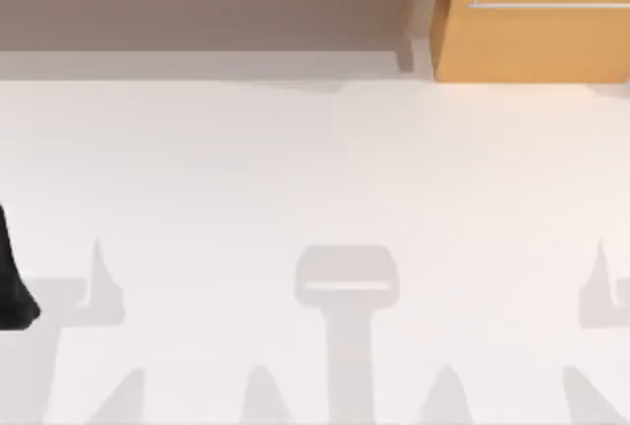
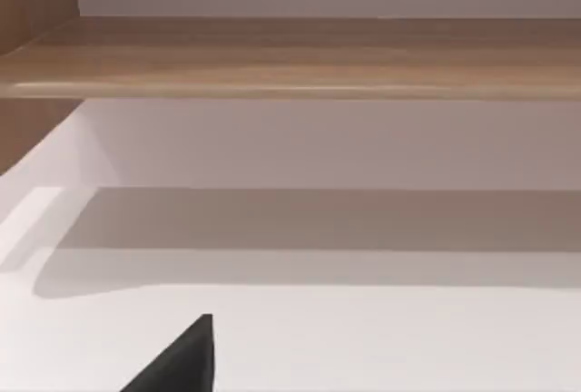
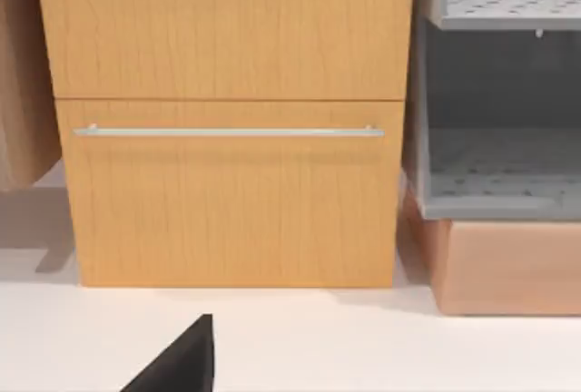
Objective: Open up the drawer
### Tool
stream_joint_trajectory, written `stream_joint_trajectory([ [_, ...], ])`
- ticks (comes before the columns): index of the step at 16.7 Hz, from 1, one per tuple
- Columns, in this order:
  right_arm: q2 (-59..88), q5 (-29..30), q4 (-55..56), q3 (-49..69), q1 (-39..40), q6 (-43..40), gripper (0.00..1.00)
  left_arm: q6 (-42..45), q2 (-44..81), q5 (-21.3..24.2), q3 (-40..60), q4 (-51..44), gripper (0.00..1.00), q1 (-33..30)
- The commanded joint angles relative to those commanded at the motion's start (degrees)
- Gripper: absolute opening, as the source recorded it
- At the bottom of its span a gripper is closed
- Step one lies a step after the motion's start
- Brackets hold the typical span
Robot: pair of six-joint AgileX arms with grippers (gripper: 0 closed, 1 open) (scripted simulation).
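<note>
white bench (image 1: 315, 179), brown wooden shelf unit (image 1: 207, 2) along its far edge, grey perforated rack (image 3: 504, 93) on a tan box (image 3: 508, 265).

Light is bright and even, with no glare. Soft grey shadows of the arms and a camera mount lie across the lower half of the white table (image 1: 315, 169) in the top view. A broad, soft-edged shadow spreads under the wooden shelf (image 2: 300, 61); outlines look slightly blurred throughout.
</note>
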Motion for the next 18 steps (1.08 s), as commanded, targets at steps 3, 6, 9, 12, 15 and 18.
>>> stream_joint_trajectory([
  [3, 0.7, -0.4, 0.6, 0.8, -0.8, 0.0, 1.00, 0.0, 0.0, 0.0, 0.0, 0.0, 1.00, 0.0],
  [6, 5.9, -3.6, 3.9, 5.2, -5.7, 0.1, 1.00, 0.0, 0.0, 0.0, 0.0, 0.0, 1.00, 0.0],
  [9, 16.3, -8.5, 7.4, 11.3, -10.5, 0.3, 1.00, 0.0, 0.0, 0.0, 0.0, 0.0, 1.00, 0.0],
  [12, 27.7, -13.7, 10.6, 15.6, -12.8, 0.4, 1.00, 0.0, 0.0, 0.0, 0.0, 0.0, 1.00, 0.0],
  [15, 36.9, -18.9, 14.2, 21.3, -17.0, 0.5, 1.00, 0.0, 0.0, 0.0, 0.0, 0.0, 1.00, 0.0],
  [18, 43.1, -22.0, 17.0, 25.5, -21.2, 0.6, 1.00, 0.0, 0.0, 0.0, 0.0, 0.0, 1.00, 0.0],
])
